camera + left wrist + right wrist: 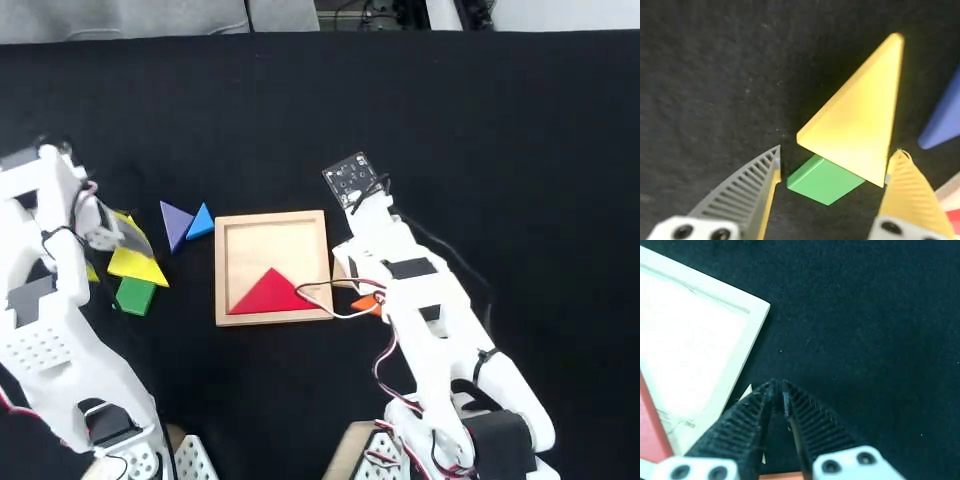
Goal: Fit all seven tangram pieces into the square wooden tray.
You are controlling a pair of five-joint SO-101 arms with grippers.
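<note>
The square wooden tray (222, 270) sits just left of centre in the high view on the black table (480, 150). It's pale wood with a raised rim, and so far it only has the red triangle (268, 293) in it, lying flat along the lower edge with its point toward the middle. Most of the other pieces are off to the left of the frame. The purple triangle (175, 222) and blue triangle (201, 222) sit touching each other just outside the tray's upper left corner. Further left is the yellow triangle (138, 265), with the green square (135, 296) right below it. From the left wrist cam it looks like the yellow one overlaps the green one's edge. The left hand (838, 152) is spread wide over the yellow triangle. One finger (910, 195) is right at its corner and the other is clear of it, so it isn't gripping anything. The right hand (779, 386) is pinched closed just outside the tray's right rim, and I can't see anything between the fingers. There's an orange bit (366, 301) tucked under the right arm by the tray's lower right corner, but I can't tell what it is. A white cable (322, 300) from that arm drapes across that same corner.
</note>
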